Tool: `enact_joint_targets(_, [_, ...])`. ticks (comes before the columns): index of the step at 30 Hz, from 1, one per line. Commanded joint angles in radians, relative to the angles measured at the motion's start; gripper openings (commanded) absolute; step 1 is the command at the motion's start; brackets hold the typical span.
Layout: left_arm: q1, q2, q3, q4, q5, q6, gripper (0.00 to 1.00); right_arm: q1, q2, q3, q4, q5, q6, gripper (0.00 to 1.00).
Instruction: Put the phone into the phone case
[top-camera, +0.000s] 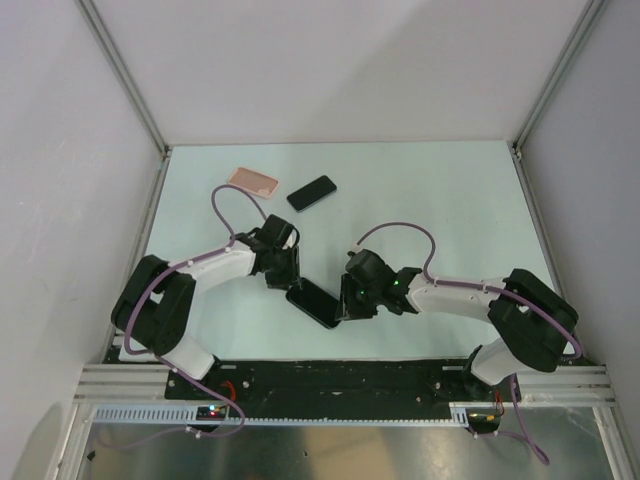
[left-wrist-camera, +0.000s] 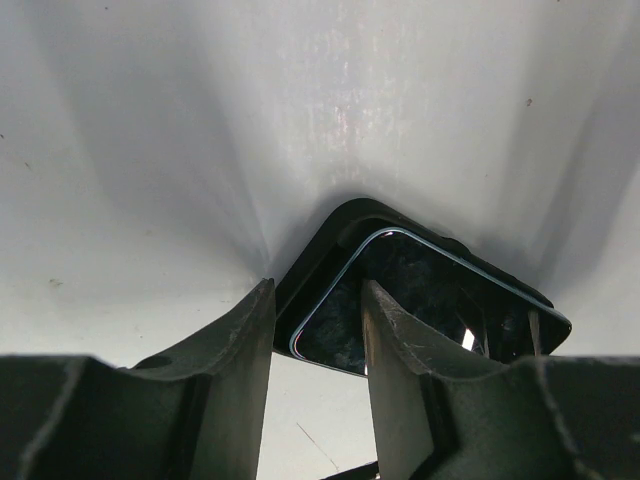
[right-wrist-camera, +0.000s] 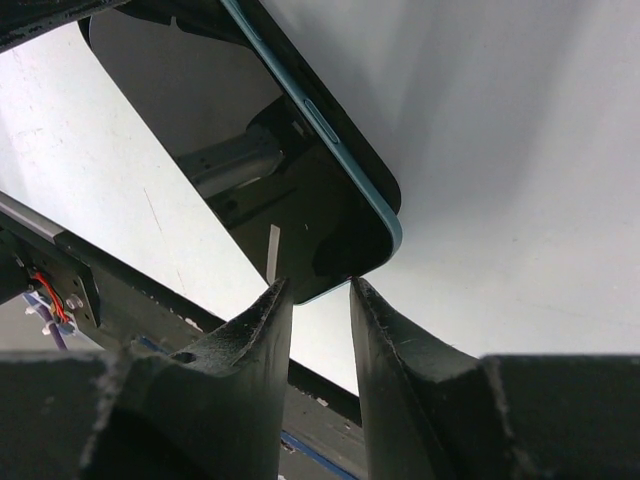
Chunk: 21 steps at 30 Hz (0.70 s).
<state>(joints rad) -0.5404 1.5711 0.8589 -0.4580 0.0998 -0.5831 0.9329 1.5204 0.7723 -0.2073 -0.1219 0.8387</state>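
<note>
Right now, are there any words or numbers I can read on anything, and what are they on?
There are none that can be read.
The phone: its screen shows only dark reflections, no letters.
The phone case: plain pink, no print visible.
The other black slab: looks blank from above.
The base rail: any marking is too small to tell.

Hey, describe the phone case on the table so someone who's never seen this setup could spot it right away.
Look at the pale table, toward its far left corner. There lies the phone case, a thin flat rectangle with rounded corners, just left of a black phone. It is the only salmon-pink thing there; the phone beside it is black.
</note>
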Motion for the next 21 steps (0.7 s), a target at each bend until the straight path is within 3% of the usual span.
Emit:
enact_joint_targets(1, [-0.019, 0.020, 0.020, 0.014, -0.004, 0.012, 0.43, -0.005, -0.010, -0.002, -0.002, 0.052, 0.009, 0.34])
enact_joint_targets(21, [-0.023, 0.028, 0.016, 0.025, -0.003, 0.005, 0.41, 0.032, -0.057, -0.025, -0.043, 0.122, 0.076, 0.36])
